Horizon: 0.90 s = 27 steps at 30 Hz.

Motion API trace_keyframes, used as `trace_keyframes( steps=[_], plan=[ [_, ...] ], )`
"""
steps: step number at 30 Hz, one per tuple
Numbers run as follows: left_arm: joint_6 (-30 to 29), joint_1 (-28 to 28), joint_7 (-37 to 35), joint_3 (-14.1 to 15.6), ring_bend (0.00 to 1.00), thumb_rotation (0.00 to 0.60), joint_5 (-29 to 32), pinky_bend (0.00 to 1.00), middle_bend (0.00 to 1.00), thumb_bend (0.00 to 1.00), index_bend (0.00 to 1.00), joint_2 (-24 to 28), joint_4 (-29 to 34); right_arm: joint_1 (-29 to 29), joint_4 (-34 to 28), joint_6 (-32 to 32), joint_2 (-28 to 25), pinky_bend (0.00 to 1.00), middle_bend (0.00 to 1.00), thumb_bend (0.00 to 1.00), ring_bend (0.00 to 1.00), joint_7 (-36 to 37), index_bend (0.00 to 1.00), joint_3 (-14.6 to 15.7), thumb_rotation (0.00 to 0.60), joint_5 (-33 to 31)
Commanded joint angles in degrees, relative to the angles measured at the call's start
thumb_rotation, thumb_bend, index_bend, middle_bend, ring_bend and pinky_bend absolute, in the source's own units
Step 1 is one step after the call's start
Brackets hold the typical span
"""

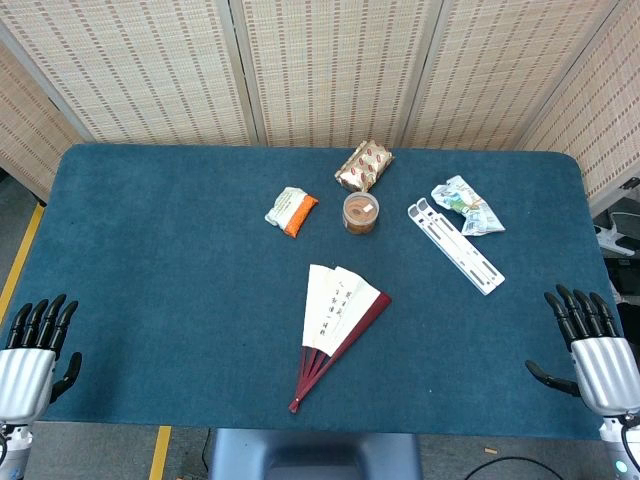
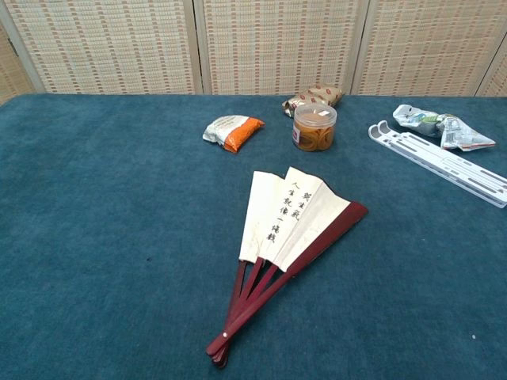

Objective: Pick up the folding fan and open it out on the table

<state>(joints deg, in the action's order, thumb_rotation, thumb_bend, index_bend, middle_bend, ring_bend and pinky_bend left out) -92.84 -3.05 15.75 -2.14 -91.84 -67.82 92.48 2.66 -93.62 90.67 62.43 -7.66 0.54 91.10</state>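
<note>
**Operator:** Report hand status.

**Monitor:** Your left hand (image 1: 30, 355) sits at the near left edge of the table (image 1: 150, 300), fingers (image 1: 45, 318) extended, slightly apart and holding nothing. Your right hand (image 1: 595, 355) sits at the near right edge in the same condition: fingers (image 1: 580, 310) extended, thumb out to the side, nothing held. Only the head view shows the hands.

**Operator:** Locate the folding fan.

**Monitor:** The folding fan (image 1: 335, 325) lies flat on the blue cloth, between your two sets of fingers and well apart from both. It is partly spread: several cream paper panels with dark writing fan outward, and the dark red ribs converge at the pivot (image 2: 224, 339) near the table's front edge. Neither hand touches it.

**Operator:** List other items.

**Monitor:** All lie beyond the fan:
- an orange and white packet (image 1: 291, 211), toward the left-hand side;
- a small clear round tub (image 1: 360, 213);
- a brown patterned packet (image 1: 364, 166), just behind the tub;
- a long white plastic bracket (image 1: 455, 246), on the right-hand side;
- a crumpled wrapper (image 1: 467, 205), touching the bracket's far end.
</note>
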Motion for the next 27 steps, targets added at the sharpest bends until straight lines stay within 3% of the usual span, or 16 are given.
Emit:
trace_keyframes(
  steps=[1,8,13,17,27],
  plan=[
    [0.04,-0.10,0.00,-0.15,0.00,0.600,-0.01,0.06,0.00,0.44,0.00,-0.10,0.14,0.04,0.08,-0.29,0.02,0.00,0.00,0.12,0.00,-0.02,0.00,-0.08,0.437,0.12],
    [0.34,-0.33,-0.49,-0.03,0.00,0.600,-0.54,0.06,0.00,0.44,0.00,-0.02,0.38,1.00,1.22,-1.72,1.36,0.00,0.00,0.12,0.00,-0.64,0.00,0.41,0.424,2.80],
    [0.97,-0.40,-1.59,-0.06,0.00,0.600,0.08,0.06,0.00,0.44,0.00,0.34,0.23,5.80,2.27,-8.76,4.20,0.00,0.00,0.12,0.00,-5.79,0.00,1.38,0.423,7.64],
    [1.08,-0.46,-2.04,-0.21,0.00,0.600,0.29,0.06,0.00,0.44,0.00,0.55,0.27,10.17,2.10,-14.42,6.96,0.00,0.00,0.12,0.00,-9.97,0.02,0.20,0.450,8.95],
    [2.75,-1.01,-2.72,-0.65,0.00,0.600,1.96,0.06,0.00,0.44,0.00,0.70,0.08,19.81,10.11,-26.37,20.09,0.00,0.00,0.12,0.00,-14.07,0.23,-2.70,0.543,7.71]
  ],
)
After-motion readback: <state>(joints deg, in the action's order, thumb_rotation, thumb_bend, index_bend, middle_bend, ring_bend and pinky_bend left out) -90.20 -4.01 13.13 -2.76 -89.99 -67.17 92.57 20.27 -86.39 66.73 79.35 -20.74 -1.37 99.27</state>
